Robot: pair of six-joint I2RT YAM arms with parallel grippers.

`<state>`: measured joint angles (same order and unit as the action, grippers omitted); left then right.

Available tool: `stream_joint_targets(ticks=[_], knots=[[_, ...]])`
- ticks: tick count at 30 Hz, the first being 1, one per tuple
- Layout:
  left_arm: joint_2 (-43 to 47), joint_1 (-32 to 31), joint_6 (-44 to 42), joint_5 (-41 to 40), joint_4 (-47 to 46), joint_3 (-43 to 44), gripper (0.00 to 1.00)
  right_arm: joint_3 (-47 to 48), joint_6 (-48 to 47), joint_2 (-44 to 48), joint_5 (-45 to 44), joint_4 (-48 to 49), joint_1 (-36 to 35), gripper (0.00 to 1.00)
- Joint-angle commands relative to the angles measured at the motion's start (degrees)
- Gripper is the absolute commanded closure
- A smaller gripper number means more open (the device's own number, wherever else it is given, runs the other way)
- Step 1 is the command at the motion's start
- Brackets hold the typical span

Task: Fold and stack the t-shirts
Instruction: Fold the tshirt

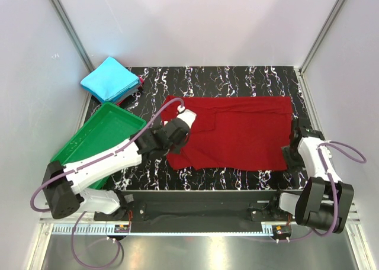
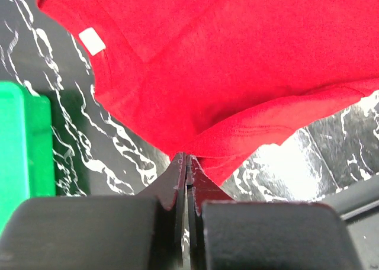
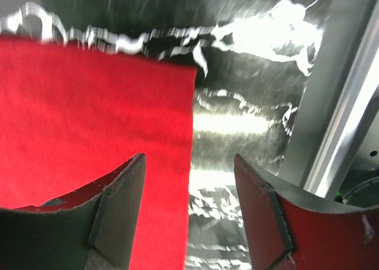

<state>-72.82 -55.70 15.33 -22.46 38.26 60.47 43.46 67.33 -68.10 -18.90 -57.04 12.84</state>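
Where the red shirt lies: the red shirt [image 1: 237,134] is spread flat across the middle and right of the black, white-veined table [image 1: 237,77], long side running left to right, with one layer folded over the far part.
Red shirt, left end: seen from the left wrist, the cloth [image 2: 237,63] lifts a little from the table toward the gripper; a small white label [image 2: 92,40] shows at the neck.
Left gripper: the left gripper [image 1: 179,129] sits at the shirt's left edge; its wrist view shows it [image 2: 186,163] closed, the tips pinched together on a stitched hem of the red cloth.
Right gripper: the right gripper [image 1: 294,141] is at the shirt's near right corner; its wrist view shows it [image 3: 189,187] open, one finger over the red cloth [image 3: 89,116], the other over bare table, the shirt's straight right edge running between them. Whether the fingers touch the cloth cannot be told.
Blue shirt: the blue shirt [image 1: 109,79] lies folded into a flat square at the far left corner of the table, well apart from the red one.
Green tray: the green tray [image 1: 98,137] stands on the left side of the table, near of the blue shirt and just left of the left arm.
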Motion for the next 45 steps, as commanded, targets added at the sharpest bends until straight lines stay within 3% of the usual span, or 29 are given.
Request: stream_joint_targets(ticks=[1,15,17,20,25,30,38,45], knots=[[-1.54,2.35,-4.95,2.94,-2.23,3.51,1.00,0.40,7.11,-1.24,-9.84,-0.71,1.39,0.32],[-4.79,7.63,-5.49,5.58,-1.87,5.98,1.00,1.79,0.88,-9.42,-20.57,5.62,9.12,0.33],[-4.79,7.80,-5.14,5.67,-1.87,5.98,1.00,3.02,-4.44,-8.64,-19.78,7.19,9.22,0.36],[-4.88,7.80,-4.70,6.37,-1.87,5.89,1.00,4.44,-14.72,-5.65,-11.54,13.25,9.22,0.53],[-5.23,7.71,-4.78,6.37,-1.87,5.28,1.00,0.58,-18.55,0.93,7.54,19.84,9.13,0.87],[-5.93,7.71,-4.87,6.29,-1.79,5.36,1.00,-4.43,-16.53,0.87,14.85,24.16,9.04,0.94],[-6.55,7.80,-4.52,5.58,-1.79,4.92,1.00,-4.88,-15.03,-10.56,12.05,30.40,9.04,0.98],[-6.46,7.80,-3.99,3.39,-1.79,3.78,1.00,0.12,-16.53,-13.47,-7.20,25.83,9.31,0.96]])
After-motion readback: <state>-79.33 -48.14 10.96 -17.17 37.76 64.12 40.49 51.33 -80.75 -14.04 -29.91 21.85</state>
